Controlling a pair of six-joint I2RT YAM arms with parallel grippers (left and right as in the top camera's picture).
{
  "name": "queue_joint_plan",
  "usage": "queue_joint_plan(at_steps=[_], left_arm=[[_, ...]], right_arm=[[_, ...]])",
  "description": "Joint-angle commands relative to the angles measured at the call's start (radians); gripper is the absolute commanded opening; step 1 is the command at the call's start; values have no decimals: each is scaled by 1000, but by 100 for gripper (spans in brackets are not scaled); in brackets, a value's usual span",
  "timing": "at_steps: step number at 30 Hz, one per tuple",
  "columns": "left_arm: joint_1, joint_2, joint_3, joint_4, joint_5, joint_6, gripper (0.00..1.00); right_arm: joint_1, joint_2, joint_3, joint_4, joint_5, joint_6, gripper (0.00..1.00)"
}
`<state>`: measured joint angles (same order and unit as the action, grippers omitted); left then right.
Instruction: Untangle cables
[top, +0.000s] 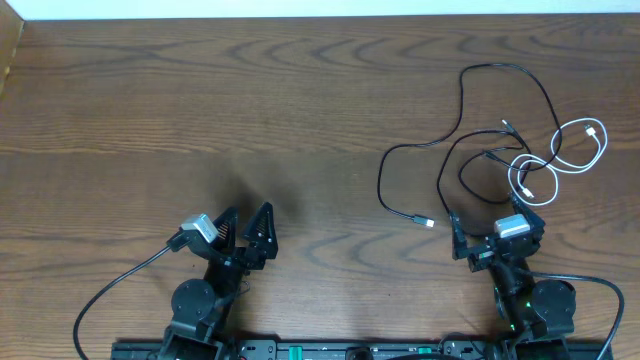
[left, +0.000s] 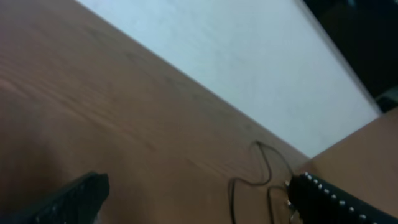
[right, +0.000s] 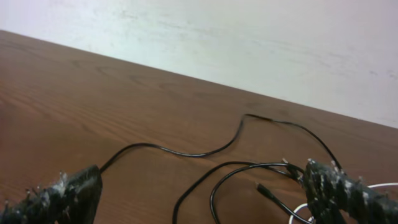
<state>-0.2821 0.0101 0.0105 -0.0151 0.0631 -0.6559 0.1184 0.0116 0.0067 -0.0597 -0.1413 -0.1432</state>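
Black cables (top: 470, 140) lie looped and crossed over one another at the right of the table, with one plug end (top: 425, 221) to the left. A white cable (top: 565, 155) is coiled at their right side. My right gripper (top: 497, 222) is open and empty, just in front of the tangle. In the right wrist view black cables (right: 205, 152) run between its open fingers (right: 202, 193), and a bit of white cable (right: 298, 214) shows low right. My left gripper (top: 245, 218) is open and empty at the left, far from the cables. Its wrist view shows distant black cables (left: 249, 183).
The wooden table (top: 200, 110) ends at a white wall along the far edge. A thicker black wire (top: 110, 290) runs from the camera on the left gripper, and another (top: 600, 285) from the one on the right gripper.
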Motion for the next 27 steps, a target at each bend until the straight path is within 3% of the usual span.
queue_joint_plan(at_steps=[1, 16, 19, 27], left_arm=[[2, -8, -6, -49, -3, 0, 98], [2, -5, -6, -51, -3, 0, 98], [2, -5, -6, -53, -84, 6, 98], [2, -5, -6, -55, -109, 347, 98]], right_arm=[[7, -7, -1, -5, 4, -11, 99], [7, -7, -1, -5, 3, -11, 99], [7, -7, -1, -5, 3, -11, 99], [7, -7, -1, -5, 3, -11, 99]])
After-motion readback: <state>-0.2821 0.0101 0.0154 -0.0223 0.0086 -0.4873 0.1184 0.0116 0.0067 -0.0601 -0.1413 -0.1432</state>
